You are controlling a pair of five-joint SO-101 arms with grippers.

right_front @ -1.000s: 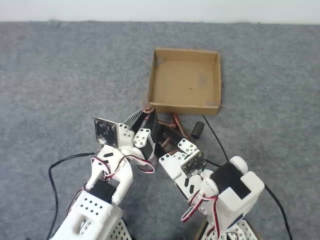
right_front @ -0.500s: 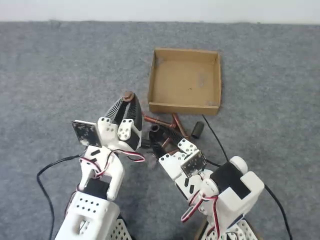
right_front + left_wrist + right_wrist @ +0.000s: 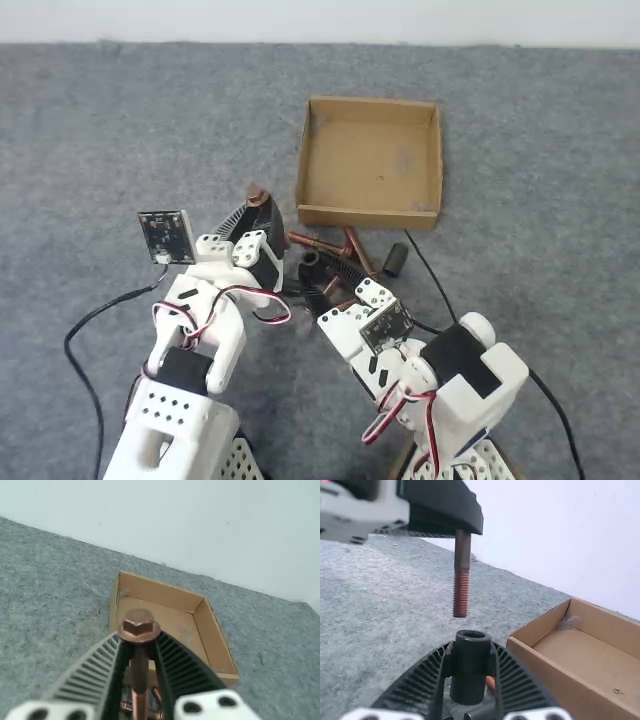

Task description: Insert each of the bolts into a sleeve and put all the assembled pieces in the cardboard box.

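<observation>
Underneath everything: grey carpet-covered bench (image 3: pixel 110 130). Toward its far side: shallow open brown cardboard box (image 3: pixel 368 215), with nothing assembled inside so far.

Nearer: left jaws clenched on a copper-coloured hex-head metal bolt (image 3: pixel 139 626), pinched just under the head, threaded end downward. Hangs just above, and apart from, a short black cylindrical sleeve (image 3: pixel 470 662), nearly in line with its bore. Stands upright, clamped in the right jaws, open end upward.

Judged stiff, smooth and dense for their bulk. Apt to pivot or slip between ribbed jaws, so best pinched on the plain shank close to the head, and round the middle of the sleeve.

Count: one bolt held, at least two more copper bolts (image 3: pixel 315 241) lying just in front of the box. One sleeve held, at least two more black sleeves (image 3: pixel 397 258) lying beside them. One box.
</observation>
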